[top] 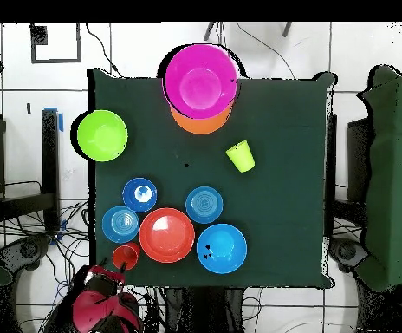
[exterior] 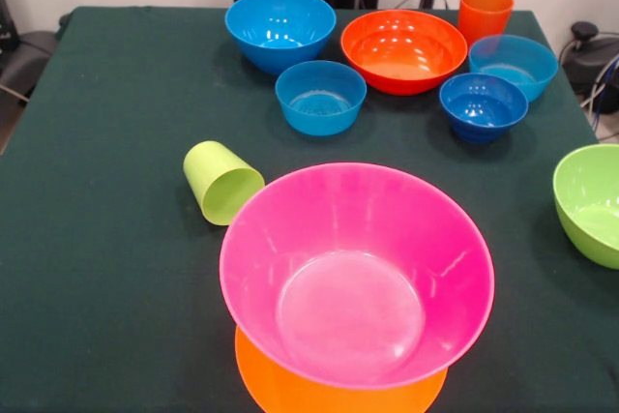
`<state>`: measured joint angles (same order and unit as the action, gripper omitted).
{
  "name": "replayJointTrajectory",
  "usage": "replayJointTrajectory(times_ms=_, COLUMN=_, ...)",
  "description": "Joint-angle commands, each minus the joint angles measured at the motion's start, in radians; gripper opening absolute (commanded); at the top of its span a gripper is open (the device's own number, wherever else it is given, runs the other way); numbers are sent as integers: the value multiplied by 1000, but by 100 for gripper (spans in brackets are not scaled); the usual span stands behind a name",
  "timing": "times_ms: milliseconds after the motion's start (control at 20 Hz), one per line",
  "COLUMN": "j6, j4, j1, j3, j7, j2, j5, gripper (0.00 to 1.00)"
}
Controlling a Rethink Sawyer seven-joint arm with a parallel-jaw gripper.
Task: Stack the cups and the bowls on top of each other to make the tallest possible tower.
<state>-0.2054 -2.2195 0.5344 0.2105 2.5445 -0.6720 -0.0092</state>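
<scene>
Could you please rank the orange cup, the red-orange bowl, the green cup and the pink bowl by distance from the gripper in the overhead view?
From the gripper, at the table's bottom-left edge:
1. Orange cup, right beside it.
2. Red-orange bowl, just right of that cup.
3. Green cup, mid-table, on its side.
4. Pink bowl, at the far top edge.

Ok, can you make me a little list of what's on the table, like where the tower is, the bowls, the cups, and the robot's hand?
tower: pink bowl sits upright on the light-orange bowl, only two pieces so far
loose bowls: medium blue bowl, red-orange bowl, three small blue bowls, lime-green bowl at the table's edge
green cup: lying on its side beside the tower
orange cup: standing upright behind the red-orange bowl
table: dark green cloth
gripper: hovering over the table's edge, holding nothing
</scene>
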Motion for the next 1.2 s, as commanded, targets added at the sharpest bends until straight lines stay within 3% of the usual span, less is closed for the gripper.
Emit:
replayJointTrajectory(times_ms=50, j6=67, j4=83, j1=0, j3=-33, j7=13, j2=76, j5=-21, gripper=100)
replayJointTrajectory(times_ms=750, j6=54, j4=111, j1=23, j3=-9, j7=23, j2=114, j5=-12, gripper=100)
replayJointTrajectory(times_ms=1200, j6=14, j4=105, j1=17, j3=-36, j7=43, j2=125, j5=-22, gripper=100)
